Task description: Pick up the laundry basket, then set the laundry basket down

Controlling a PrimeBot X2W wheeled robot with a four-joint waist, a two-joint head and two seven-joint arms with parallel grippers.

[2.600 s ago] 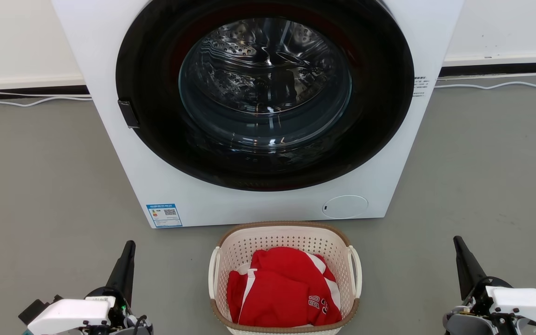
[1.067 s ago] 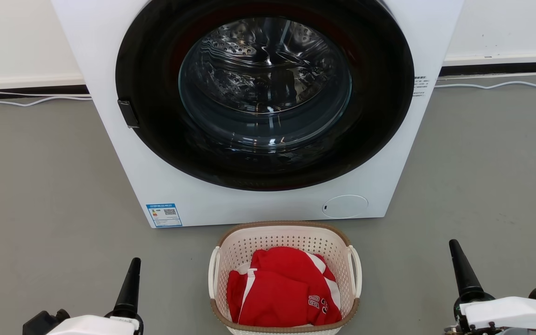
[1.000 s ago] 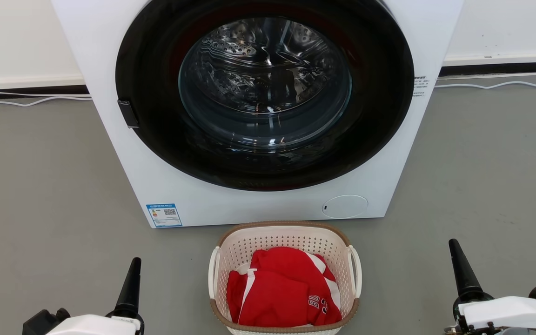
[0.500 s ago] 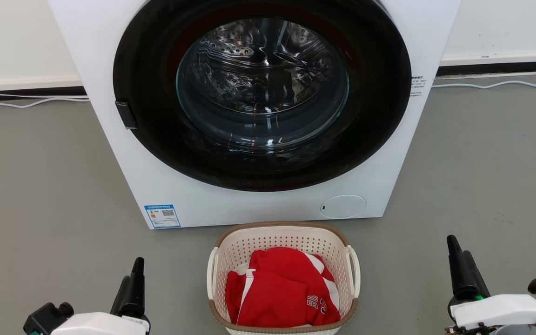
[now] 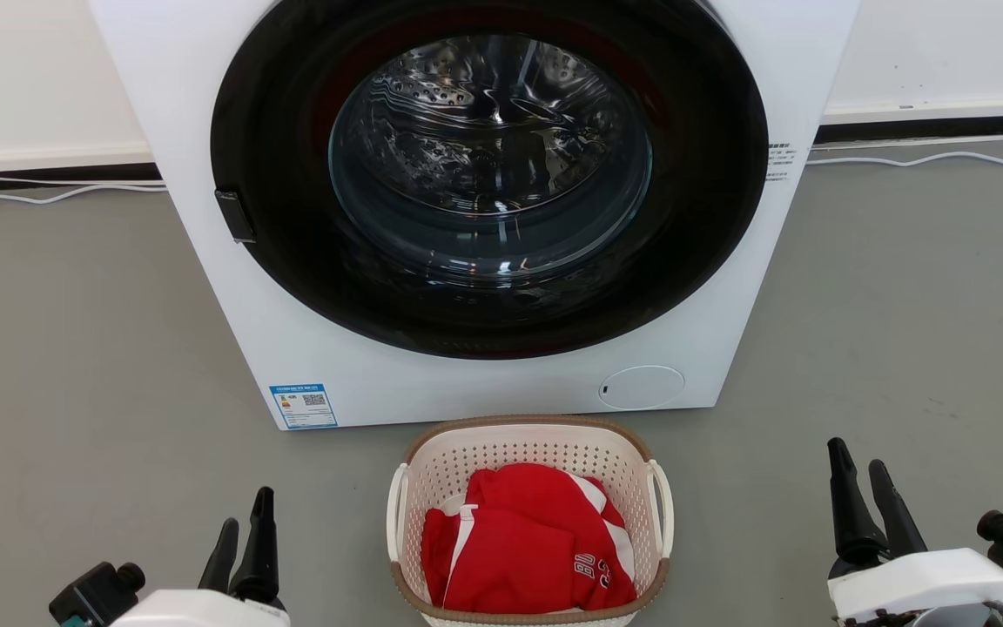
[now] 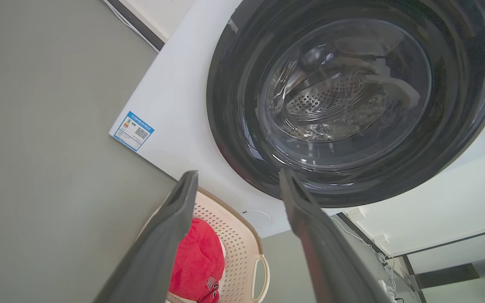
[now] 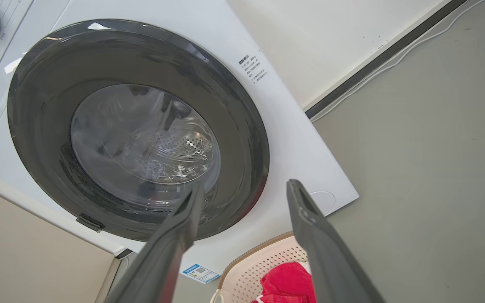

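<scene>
**Two open hands wait, one at each side of the basket**

The laundry basket stands on the grey floor, just in front of the white washing machine and below its round glass door. A red garment lies crumpled inside it. The basket's white loop handles face outward to the left and to the right. This is probably why the arms are spread so wide: each one can take the handle on its own side.

The left hand is low at the basket's left, well apart from it, with its two dark fingers spread and nothing between them. The right hand is on the other side, also well apart, with its fingers separated and empty. In both wrist views the fingers point toward the machine's door and not down at the basket, so I judge that the lift is not yet begun. Each hand must first turn inward to reach its handle. An even lift will matter, or the basket may tip.
</scene>
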